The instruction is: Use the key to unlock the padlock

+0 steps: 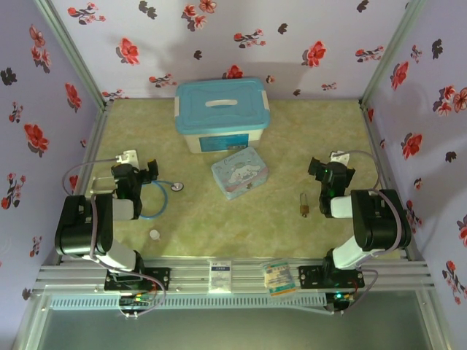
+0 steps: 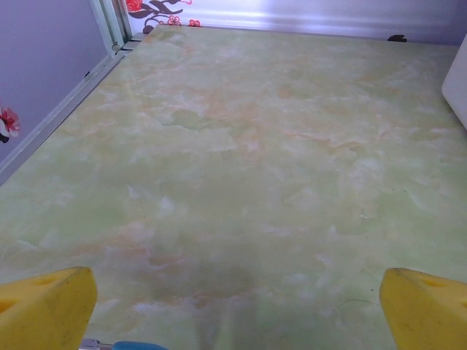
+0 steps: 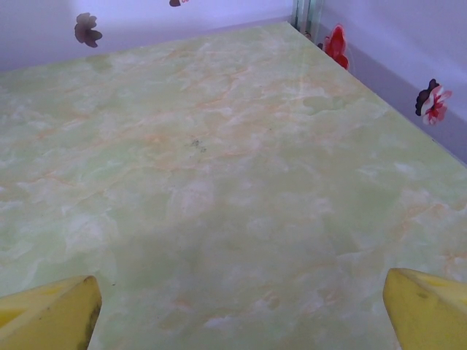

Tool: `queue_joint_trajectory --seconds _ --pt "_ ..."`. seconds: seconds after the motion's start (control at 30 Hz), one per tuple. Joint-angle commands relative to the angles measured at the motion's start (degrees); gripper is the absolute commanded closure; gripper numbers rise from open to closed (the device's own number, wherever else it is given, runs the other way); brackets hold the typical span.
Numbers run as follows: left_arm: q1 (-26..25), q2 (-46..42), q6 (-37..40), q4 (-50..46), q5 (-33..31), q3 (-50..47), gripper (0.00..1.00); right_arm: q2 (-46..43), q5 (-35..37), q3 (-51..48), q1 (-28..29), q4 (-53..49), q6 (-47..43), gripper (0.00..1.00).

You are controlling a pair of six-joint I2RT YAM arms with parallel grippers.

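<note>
My left tool point(image 1: 150, 168) and right tool point(image 1: 316, 168) hang open; the tiny padlock point(image 1: 303, 211), shackle point(image 1: 303, 197) at its far end, lies right of the middle of the desk point(image 1: 219, 233) and may skid under a misjudged pinch.

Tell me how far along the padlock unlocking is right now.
Done: nothing yet. The tiny brass-gold metal padlock lies untouched on the right side of the green marbled table. In hand: nothing; the left yellow fingers and the right yellow fingers stand wide open over bare tabletop. Left: everything. Grasp the thin grey metal key, which I cannot make out, steady the padlock, insert, turn.
</note>
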Motion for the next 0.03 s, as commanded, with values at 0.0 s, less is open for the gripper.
queue_joint_trajectory --seconds 0.0 --pt "-0.19 0.67 1.67 0.05 0.93 1.15 0.00 -0.03 1.13 -0.05 0.02 1.79 -0.44 0.01"
